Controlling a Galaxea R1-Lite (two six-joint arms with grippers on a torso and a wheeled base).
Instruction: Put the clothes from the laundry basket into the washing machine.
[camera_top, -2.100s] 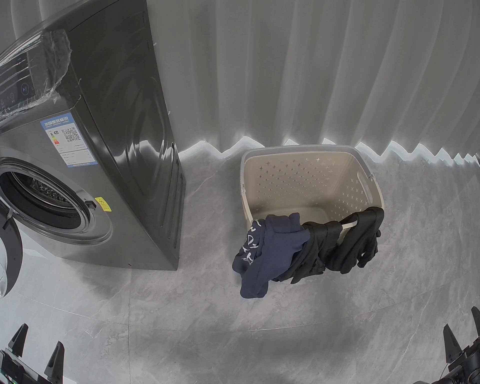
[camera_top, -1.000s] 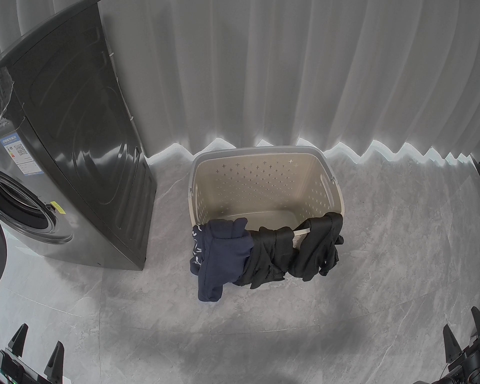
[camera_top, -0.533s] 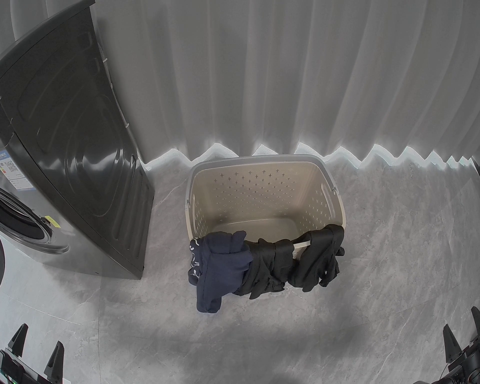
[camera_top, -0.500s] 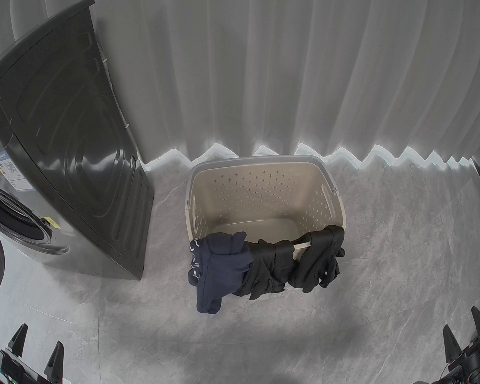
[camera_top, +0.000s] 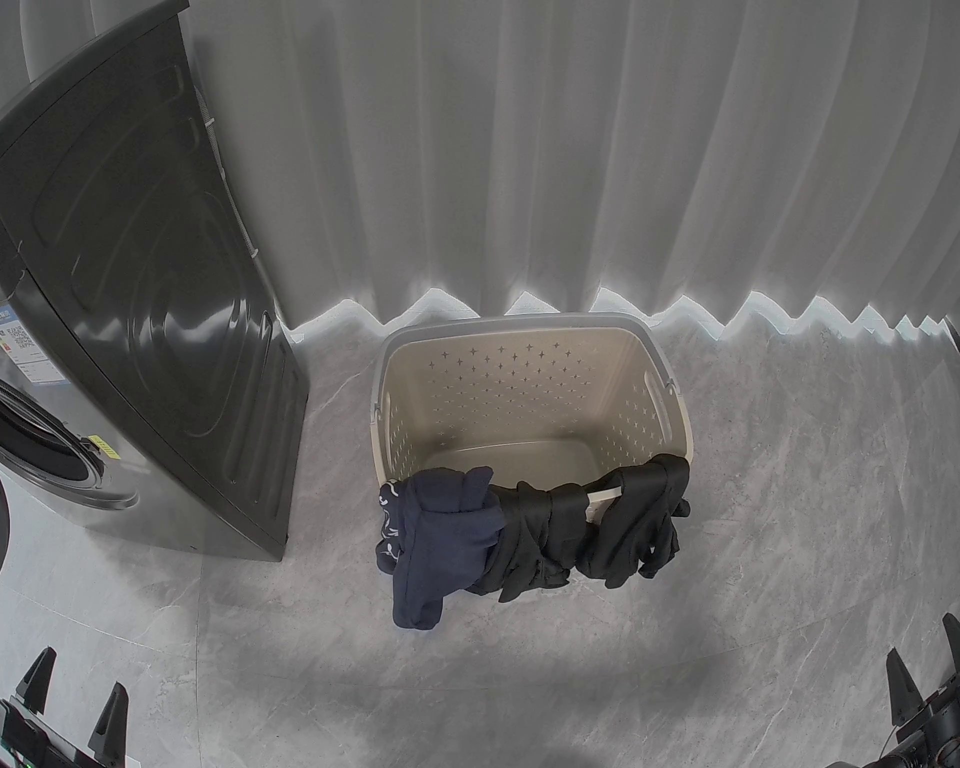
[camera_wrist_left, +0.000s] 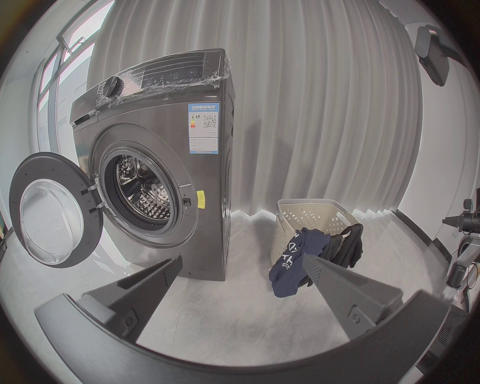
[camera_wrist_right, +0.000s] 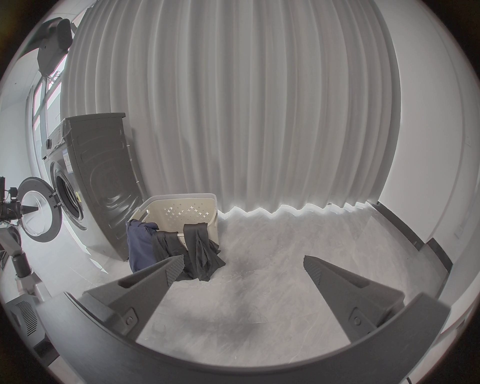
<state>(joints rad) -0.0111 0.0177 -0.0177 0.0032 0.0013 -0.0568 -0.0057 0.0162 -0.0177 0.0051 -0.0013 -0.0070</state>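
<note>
Status: L end effector (camera_top: 75, 690) and R end effector (camera_top: 920, 652) both released, empty, low at near edge of head view, well apart from the load.

Load: laundry basket (camera_top: 520, 322) on floor (camera_top: 600, 690), ahead, approx centred btw the arms. Clothes not down inside: 3 pcs draped over near rim, hanging down the outer wall toward robot. Row runs L–R along rim: navy garment (camera_top: 437, 545) at robot's L end, black garment (camera_top: 535, 535) mid, second black garment (camera_top: 640, 520) at R end. Each pc's long axis approx vertical.

Relation: navy pc nearer L arm; R-end black pc nearer R arm. Washing machine (camera_top: 150, 300) on robot's L, near basket; door (camera_wrist_left: 50, 210) swung open, drum (camera_wrist_left: 142, 190) exposed.

Judgement: nothing loaded yet. L arm to navy pc looks the shorter carry, as washer is on that side. Needs a fwd reach and a pinch at the rim fold.
</note>
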